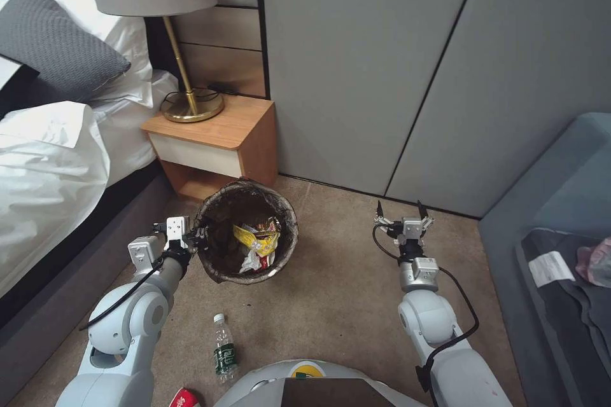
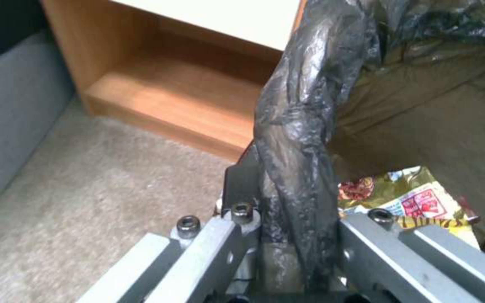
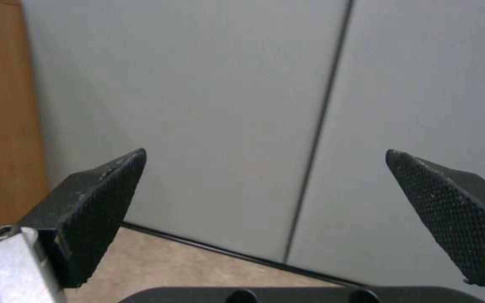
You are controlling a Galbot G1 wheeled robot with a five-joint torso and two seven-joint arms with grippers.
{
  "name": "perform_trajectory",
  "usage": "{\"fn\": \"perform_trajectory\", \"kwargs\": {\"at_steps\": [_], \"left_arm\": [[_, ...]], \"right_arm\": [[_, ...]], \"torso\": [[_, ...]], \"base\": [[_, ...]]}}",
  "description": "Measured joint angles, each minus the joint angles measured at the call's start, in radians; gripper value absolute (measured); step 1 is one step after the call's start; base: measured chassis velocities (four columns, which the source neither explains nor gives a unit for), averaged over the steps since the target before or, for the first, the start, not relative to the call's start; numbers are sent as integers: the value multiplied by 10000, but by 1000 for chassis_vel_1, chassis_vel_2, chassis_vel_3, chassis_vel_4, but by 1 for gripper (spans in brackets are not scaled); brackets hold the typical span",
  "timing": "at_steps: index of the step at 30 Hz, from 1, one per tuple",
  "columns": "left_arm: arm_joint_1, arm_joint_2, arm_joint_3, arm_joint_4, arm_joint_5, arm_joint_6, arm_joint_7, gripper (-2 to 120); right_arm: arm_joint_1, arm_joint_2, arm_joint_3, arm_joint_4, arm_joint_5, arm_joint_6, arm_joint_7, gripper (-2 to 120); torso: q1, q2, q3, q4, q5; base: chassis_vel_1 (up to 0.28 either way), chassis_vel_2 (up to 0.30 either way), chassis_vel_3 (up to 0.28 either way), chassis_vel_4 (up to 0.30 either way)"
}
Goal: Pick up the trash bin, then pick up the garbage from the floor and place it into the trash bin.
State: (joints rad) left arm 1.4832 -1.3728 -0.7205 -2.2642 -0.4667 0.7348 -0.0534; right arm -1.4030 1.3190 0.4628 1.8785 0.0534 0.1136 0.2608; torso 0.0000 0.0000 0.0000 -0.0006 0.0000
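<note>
The left tool (image 1: 198, 236) clamps the bin's (image 1: 287, 248) bagged rim, apparently off the floor, wrappers (image 1: 258, 238) inside, while the right tool (image 1: 402, 211) hangs wide apart.

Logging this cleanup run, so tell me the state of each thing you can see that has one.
Round dark bag-lined trash bin: upright, holding wrappers.
Left gripper: shut on the bin's rim.
Right gripper: open, empty.
Clear plastic bottle: lying on the carpet, capped.
Red packet: on the floor.
</note>
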Motion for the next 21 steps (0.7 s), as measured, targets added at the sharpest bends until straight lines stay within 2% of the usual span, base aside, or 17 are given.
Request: {"fn": "perform_trajectory", "kwargs": {"at_steps": [21], "left_arm": [[86, 13, -98, -15, -27, 10, -3, 0]], "right_arm": [[-64, 195, 53, -63, -69, 111, -29, 100]], "torso": [[0, 0, 0, 1, 0]], "base": [[72, 68, 67, 66]]}}
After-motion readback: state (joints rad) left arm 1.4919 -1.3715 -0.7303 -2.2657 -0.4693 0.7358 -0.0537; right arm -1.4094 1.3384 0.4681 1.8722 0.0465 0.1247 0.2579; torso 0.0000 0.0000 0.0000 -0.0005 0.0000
